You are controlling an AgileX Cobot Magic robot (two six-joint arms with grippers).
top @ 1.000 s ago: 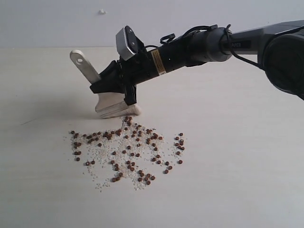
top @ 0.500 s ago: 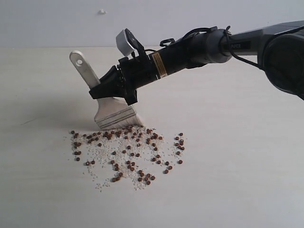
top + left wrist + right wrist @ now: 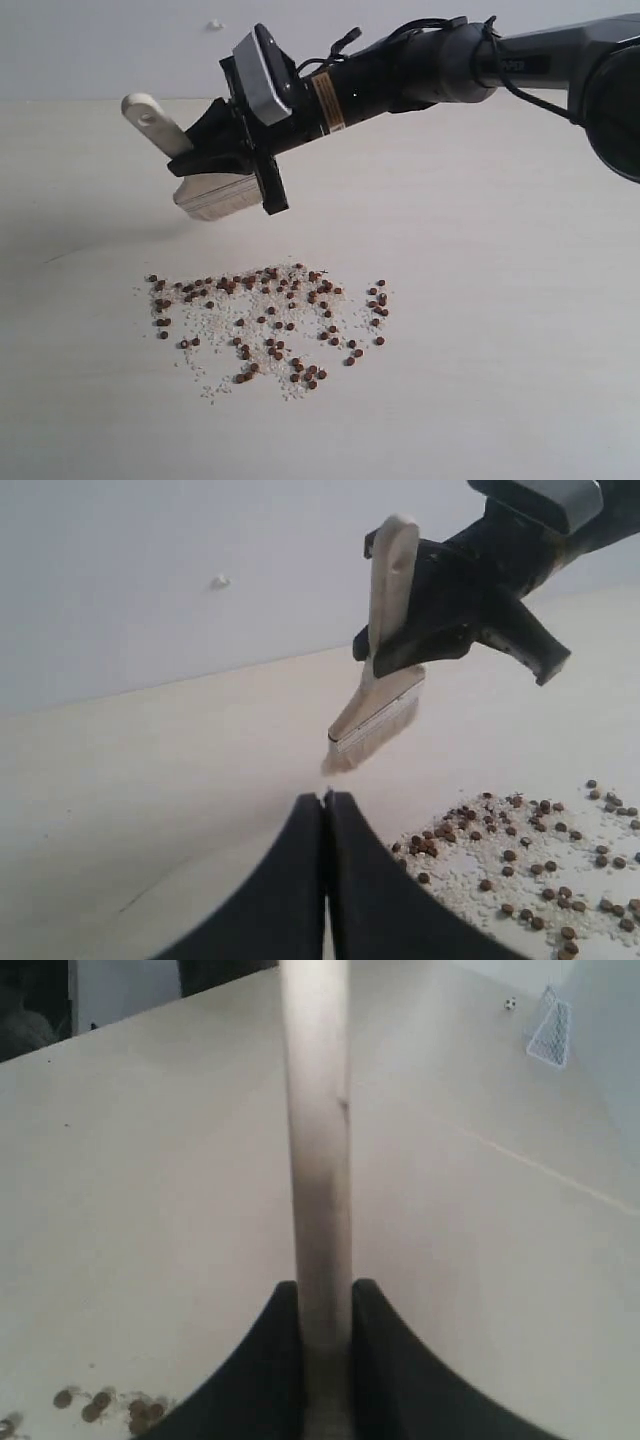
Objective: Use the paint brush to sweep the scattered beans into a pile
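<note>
Lifted since half a second ago, the paint brush (image 3: pixel 213 193) now hangs above the beans (image 3: pixel 270 320), its bristles off the table (image 3: pixel 500 350).
I have the right gripper (image 3: pixel 225 172) reaching in on a downward-sloping arm, fingers (image 3: pixel 275 1360) clamped narrow on the pale handle beside the silver band, with the handle end jutting beyond them. Reddish-brown beans and whitish grains lie scattered below the fingers, apart from the cream bristles. My left gripper (image 3: pixel 325 805) has its fingers pressed together, holding nothing.
</note>
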